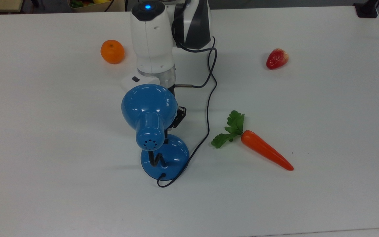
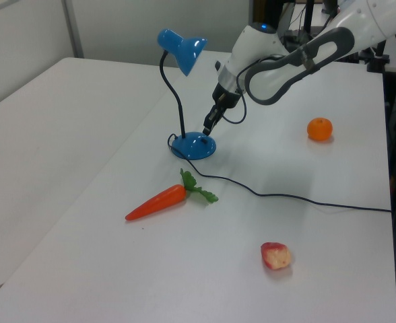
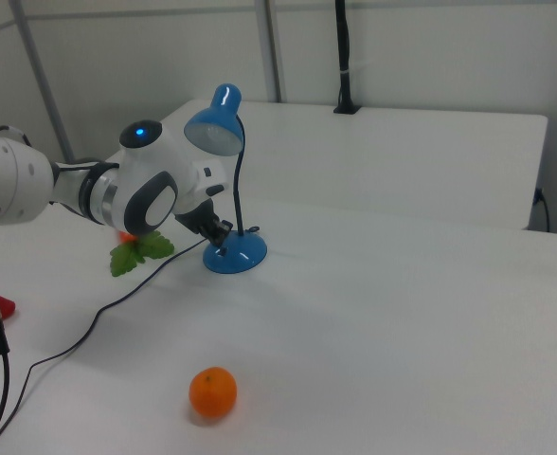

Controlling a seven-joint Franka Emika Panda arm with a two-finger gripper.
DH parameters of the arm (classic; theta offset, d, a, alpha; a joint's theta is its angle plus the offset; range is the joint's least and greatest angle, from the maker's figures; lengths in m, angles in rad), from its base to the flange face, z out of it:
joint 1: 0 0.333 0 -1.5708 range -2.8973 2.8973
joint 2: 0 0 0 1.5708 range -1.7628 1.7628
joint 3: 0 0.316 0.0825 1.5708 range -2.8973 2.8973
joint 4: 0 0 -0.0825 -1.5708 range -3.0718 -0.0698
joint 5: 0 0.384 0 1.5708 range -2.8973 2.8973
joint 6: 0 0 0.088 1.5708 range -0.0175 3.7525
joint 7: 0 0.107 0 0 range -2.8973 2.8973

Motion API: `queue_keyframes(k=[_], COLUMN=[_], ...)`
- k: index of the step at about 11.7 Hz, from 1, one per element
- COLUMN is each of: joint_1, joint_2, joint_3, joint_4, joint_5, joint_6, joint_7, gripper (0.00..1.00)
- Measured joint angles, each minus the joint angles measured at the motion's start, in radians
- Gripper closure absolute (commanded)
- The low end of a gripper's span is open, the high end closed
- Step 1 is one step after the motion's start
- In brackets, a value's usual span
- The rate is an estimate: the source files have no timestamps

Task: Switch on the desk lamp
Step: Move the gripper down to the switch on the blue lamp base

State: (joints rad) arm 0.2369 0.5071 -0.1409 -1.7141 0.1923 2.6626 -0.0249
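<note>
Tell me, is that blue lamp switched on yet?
Seemingly off: the desk lamp shade shows no glow and casts no bright pool on the table.

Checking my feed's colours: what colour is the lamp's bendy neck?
Black. The lamp has a blue shade and base; the left view shows its neck best.

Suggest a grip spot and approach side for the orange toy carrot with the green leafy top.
Grip the orange toy carrot across its thick end, just below the green leaves, coming straight down from above. It lies flat on the white table, so only its top and flanks are reachable, and the thick end gives the fingers more to bear on than the narrow tip. Set them square to its slanted long axis.
</note>
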Motion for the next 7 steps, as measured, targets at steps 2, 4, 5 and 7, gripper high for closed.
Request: queue_keyframes(k=[2,4,5,7], joint_1=[0.005,0.005,0.004,0.004], joint_2=[0.021,0.03,0.034,0.041], joint_3=[0.0,-0.002,-0.003,-0.006], joint_4=[0.019,0.03,0.034,0.043], joint_5=[-0.016,-0.016,-0.016,-0.016], joint_6=[0.001,0.007,0.011,0.014], joint_7=[0.018,0.019,0.019,0.019], gripper=[0.94,0.94,0.94,0.94])
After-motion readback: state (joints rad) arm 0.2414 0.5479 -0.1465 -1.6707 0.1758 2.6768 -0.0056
